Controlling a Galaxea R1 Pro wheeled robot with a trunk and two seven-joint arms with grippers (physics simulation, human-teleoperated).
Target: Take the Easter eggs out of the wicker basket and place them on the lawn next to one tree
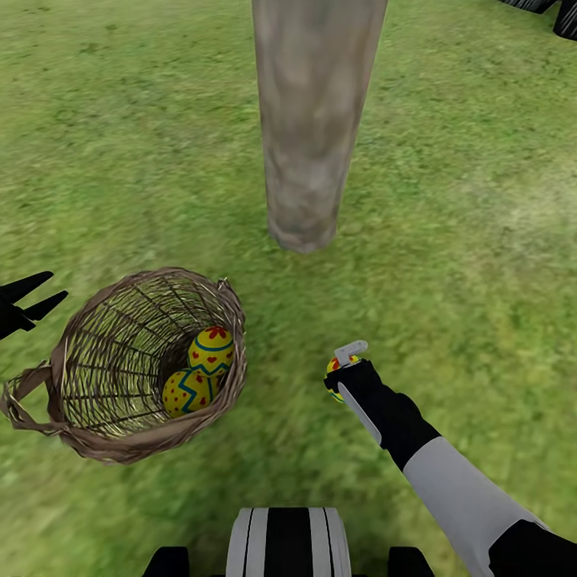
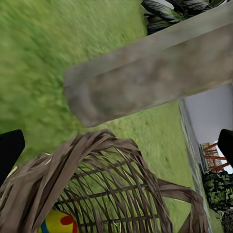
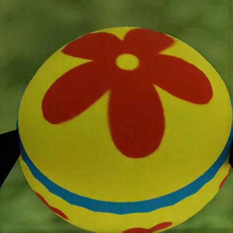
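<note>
Yellow egg [image 3: 124,131], no legible writing.

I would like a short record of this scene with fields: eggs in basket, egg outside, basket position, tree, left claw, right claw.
eggs in basket: two Easter eggs inside the wicker basket
egg outside: third egg in the right claw
basket position: tipped on the lawn, opening toward the robot
tree: pale trunk beyond the basket
left claw: open, beside the basket
right claw: shut on the third egg, low over the grass

Wicker basket [image 2: 102,189] beside tree trunk [image 2: 155,82]
</note>
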